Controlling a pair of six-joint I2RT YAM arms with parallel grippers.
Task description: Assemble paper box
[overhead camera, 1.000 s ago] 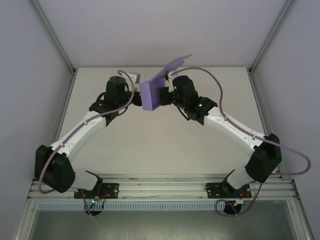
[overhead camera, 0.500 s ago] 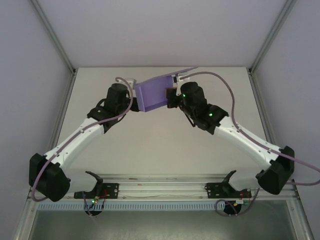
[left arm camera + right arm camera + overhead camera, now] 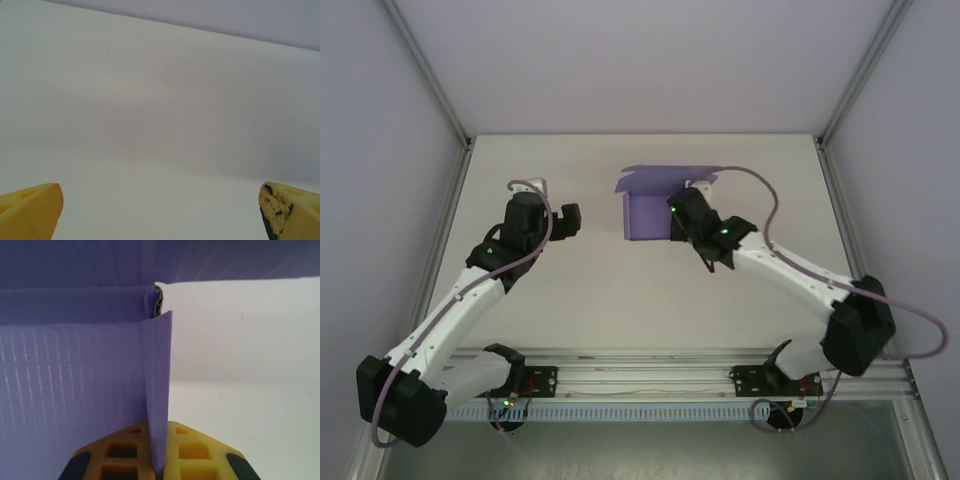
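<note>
Table (image 3: 620,290) is a matte off-white slab, closed in by pale walls (image 3: 620,60) and metal posts (image 3: 430,75). Box (image 3: 646,213), ribbed purple card, half folded, is at far centre, one upright flap clamped in the right gripper (image 3: 159,457). Left gripper (image 3: 160,210) hangs splayed and empty, well apart from it

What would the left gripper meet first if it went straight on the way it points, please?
Probably the table; nothing stands ahead of the left gripper before the wall, though depth is unclear.
</note>
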